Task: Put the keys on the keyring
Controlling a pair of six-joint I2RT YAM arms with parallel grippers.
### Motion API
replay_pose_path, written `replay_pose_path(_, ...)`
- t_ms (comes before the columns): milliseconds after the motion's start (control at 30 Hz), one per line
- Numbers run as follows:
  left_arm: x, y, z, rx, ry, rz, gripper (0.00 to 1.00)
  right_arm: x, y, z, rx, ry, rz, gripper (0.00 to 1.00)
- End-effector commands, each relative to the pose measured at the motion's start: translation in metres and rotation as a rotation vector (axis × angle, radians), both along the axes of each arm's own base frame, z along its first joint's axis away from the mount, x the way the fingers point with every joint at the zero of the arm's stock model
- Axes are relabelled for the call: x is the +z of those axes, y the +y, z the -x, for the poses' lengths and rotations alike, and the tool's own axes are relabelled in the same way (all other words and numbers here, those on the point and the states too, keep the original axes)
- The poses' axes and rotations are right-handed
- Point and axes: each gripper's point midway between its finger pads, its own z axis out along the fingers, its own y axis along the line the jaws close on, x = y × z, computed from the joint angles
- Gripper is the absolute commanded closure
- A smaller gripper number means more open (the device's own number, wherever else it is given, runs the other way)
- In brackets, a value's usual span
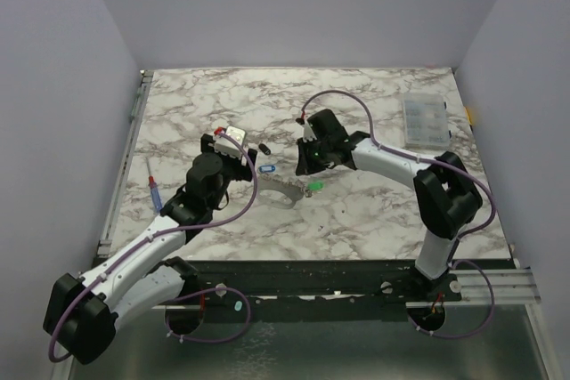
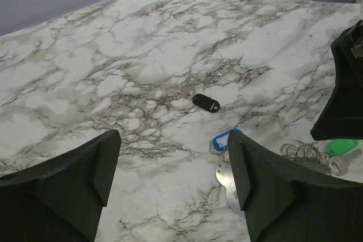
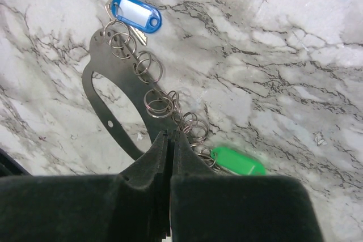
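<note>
Right wrist view: right pincer [image 3: 170, 135] pressed together, tips at the keyring [image 3: 116, 131] lying on the counter [image 3: 283, 55]; green key [image 3: 238, 161] just beside, blue key [image 3: 136, 13] at its far end. Left pincer [image 2: 174, 143] spread, empty.

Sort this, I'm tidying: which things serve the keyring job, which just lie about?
Job: blue plastic-headed key, green plastic-headed key, black plastic-headed key, grey metal keyring with linked rings.
Lying about: clear plastic compartment box, blue-and-red pen-shaped stick.
</note>
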Motion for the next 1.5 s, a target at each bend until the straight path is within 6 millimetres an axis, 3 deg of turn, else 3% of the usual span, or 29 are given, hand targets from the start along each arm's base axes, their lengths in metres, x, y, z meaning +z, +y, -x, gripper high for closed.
replay_pose_path(0, 0.024, -0.007, 0.002, -0.049, -0.062, 0.026, 0.17, 0.012, -0.004, -0.002, 0.008, -0.064, 0.015, 0.99)
replay_pose_path(67, 0.027, -0.007, 0.003, -0.051, -0.069, 0.028, 0.17, 0.010, -0.008, -0.003, -0.017, -0.054, 0.035, 0.98)
replay_pose_path(167, 0.027, -0.008, 0.003, -0.057, -0.071, 0.028, 0.17, 0.003, -0.009, -0.003, -0.039, -0.032, 0.042, 0.69)
replay_pose_path(267, 0.028, -0.008, 0.004, -0.061, -0.073, 0.027, 0.17, -0.008, -0.007, -0.002, -0.047, -0.002, 0.049, 0.58)
replay_pose_path(533, 0.029, -0.010, 0.005, -0.071, -0.074, 0.032, 0.17, -0.023, -0.005, -0.008, -0.057, 0.018, 0.075, 0.57)
replay_pose_path(733, 0.027, -0.011, 0.005, -0.076, -0.069, 0.030, 0.17, -0.034, -0.005, -0.006, -0.053, 0.038, 0.089, 0.64)
replay_pose_path(1267, 0.023, -0.012, 0.004, -0.078, -0.059, 0.021, 0.17, -0.031, 0.005, -0.003, -0.024, 0.056, 0.040, 0.64)
replay_pose_path(1467, 0.022, -0.012, 0.003, -0.077, -0.057, 0.020, 0.17, -0.034, 0.007, -0.001, -0.011, 0.068, 0.032, 0.69)
